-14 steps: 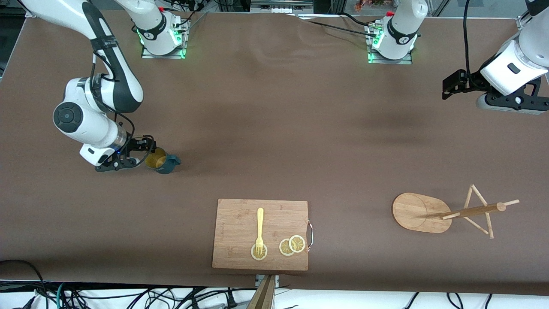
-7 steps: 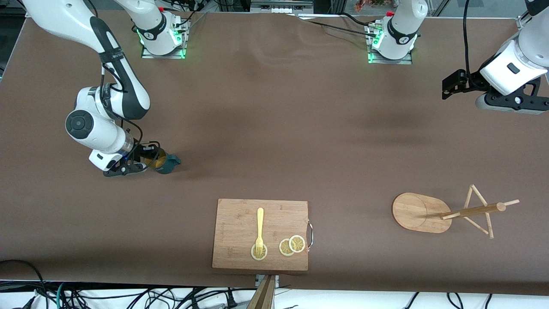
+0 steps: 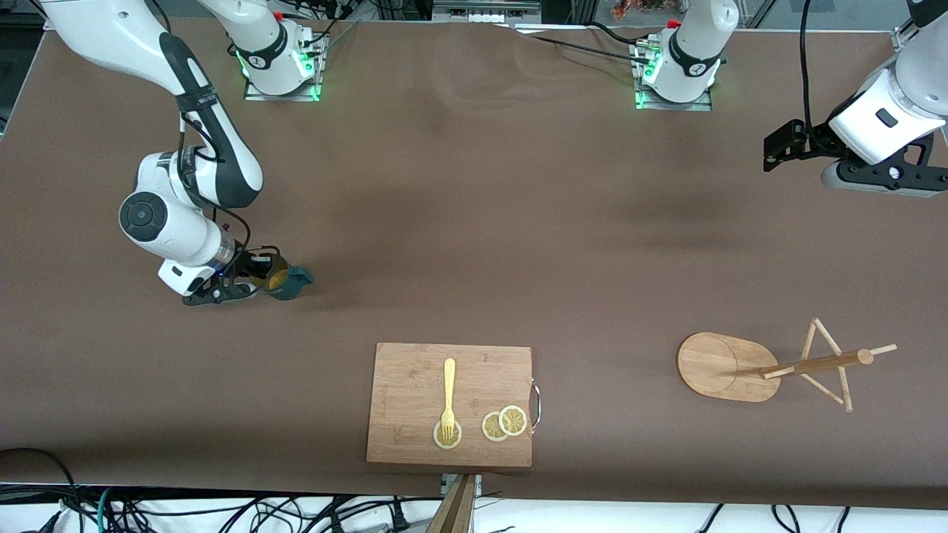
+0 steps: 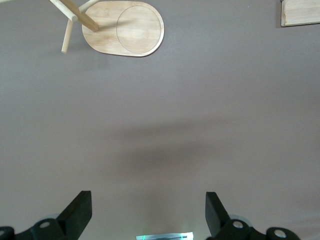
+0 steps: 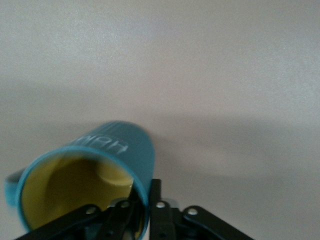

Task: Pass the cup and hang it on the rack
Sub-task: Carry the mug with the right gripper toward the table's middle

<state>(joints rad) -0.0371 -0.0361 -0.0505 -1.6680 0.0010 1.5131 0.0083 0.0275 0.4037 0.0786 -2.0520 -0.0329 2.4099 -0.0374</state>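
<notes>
The dark teal cup [image 3: 287, 282] with a yellow inside sits on the brown table toward the right arm's end, its handle pointing toward the left arm's end. My right gripper [image 3: 261, 276] is down at the cup and shut on its rim. In the right wrist view one finger sits inside the cup [image 5: 95, 170] and one outside, with the gripper [image 5: 142, 200] pinching the wall. The wooden rack [image 3: 729, 366] stands toward the left arm's end; it also shows in the left wrist view [image 4: 125, 27]. My left gripper [image 3: 885, 181] waits open and empty in the air, its fingers spread wide in its wrist view [image 4: 147, 215].
A bamboo cutting board [image 3: 415, 377] lies near the front edge, between cup and rack, with a yellow fork [image 3: 448, 396] and lemon slices [image 3: 504, 423] on it. A corner of the board [image 4: 300, 12] shows in the left wrist view.
My right arm has moved toward the cup and its gripper now covers part of the cup's mouth, fingers on the rim. The cup has hardly shifted. The left arm has not moved.
</notes>
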